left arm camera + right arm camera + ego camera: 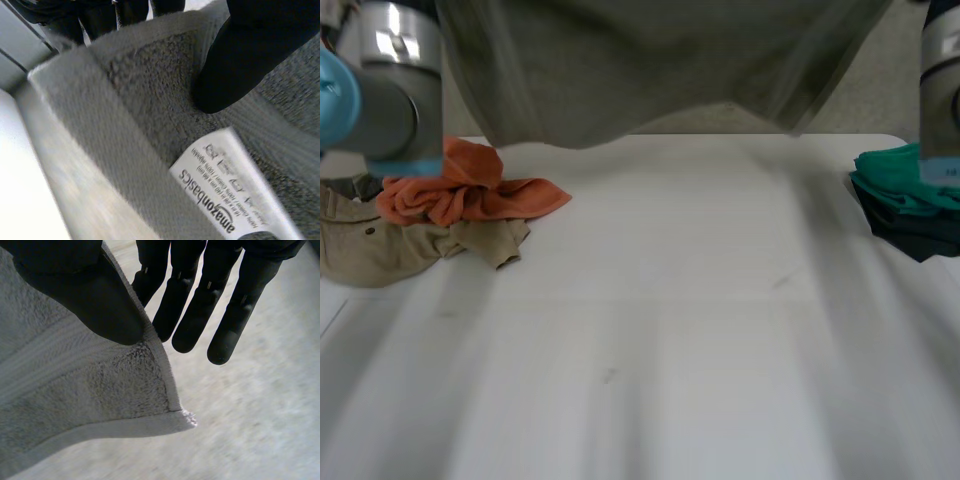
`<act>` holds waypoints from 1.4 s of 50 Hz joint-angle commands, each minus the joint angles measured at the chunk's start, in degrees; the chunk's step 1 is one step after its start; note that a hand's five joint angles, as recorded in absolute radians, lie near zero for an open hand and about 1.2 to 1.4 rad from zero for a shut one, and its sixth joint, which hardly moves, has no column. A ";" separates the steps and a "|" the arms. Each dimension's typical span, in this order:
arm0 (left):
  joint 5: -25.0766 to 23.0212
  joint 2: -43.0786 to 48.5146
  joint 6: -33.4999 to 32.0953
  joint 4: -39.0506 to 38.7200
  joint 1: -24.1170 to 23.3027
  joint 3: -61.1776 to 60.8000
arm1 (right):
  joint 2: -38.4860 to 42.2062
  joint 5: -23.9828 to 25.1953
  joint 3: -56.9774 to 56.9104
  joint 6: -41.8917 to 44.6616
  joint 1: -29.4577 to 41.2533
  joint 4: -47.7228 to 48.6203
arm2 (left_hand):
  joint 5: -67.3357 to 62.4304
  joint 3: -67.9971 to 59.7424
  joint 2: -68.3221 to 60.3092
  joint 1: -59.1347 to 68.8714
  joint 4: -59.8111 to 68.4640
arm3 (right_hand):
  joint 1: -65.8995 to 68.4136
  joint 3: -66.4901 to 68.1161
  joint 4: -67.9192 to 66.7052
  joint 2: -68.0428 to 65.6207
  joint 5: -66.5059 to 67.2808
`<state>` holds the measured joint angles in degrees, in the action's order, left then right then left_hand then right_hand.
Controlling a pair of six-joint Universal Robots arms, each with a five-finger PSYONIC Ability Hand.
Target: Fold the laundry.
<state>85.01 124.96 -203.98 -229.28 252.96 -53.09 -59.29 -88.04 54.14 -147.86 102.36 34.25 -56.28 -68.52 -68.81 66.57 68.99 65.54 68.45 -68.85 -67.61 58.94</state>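
Observation:
A grey towel [650, 70] hangs spread above the far side of the white table [670, 330], its lower edge just over the tabletop. My left hand [240, 60] is shut on one upper corner of the towel [150, 115], thumb pressed on the terry beside a white "amazonbasics" label [225, 195]. My right hand [85, 290] is shut on the other corner of the towel [90, 390], which its thumb pinches against the nearest finger at the hem. Its other fingers [200, 305] stand straight beside the cloth.
At the table's left lie a crumpled orange cloth [470, 190] and a beige garment [380, 245]. A folded green cloth [910, 180] rests on a dark folded one [920, 235] at the right edge. My two arms [380, 90] [940, 90] flank the towel.

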 commanded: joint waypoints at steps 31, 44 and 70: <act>-0.90 -34.53 -11.08 64.57 -3.17 -60.73 | -26.83 6.92 49.30 32.72 -10.51 -56.66 | -13.72 -11.48 -11.19 13.43 11.01 | 14.46 11.55 -11.15 -12.39 11.06; -0.20 -22.60 -16.07 32.87 -3.44 -54.24 | -17.27 4.99 45.10 29.47 -9.54 -41.82 | -13.72 -11.48 -11.19 13.43 11.01 | 14.46 11.55 -11.15 -12.39 11.06; 4.64 -0.42 -2.74 1.90 -0.19 1.77 | -3.99 -2.83 4.83 10.75 1.79 6.97 | -13.72 -11.48 -11.19 13.43 11.01 | 14.46 11.55 -11.15 -12.39 11.06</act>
<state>86.81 125.35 -215.53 -222.63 251.54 -49.44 -63.24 -91.05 57.29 -136.70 103.39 38.18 -56.68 -68.54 -68.83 66.57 69.04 65.55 68.48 -68.85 -67.65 59.22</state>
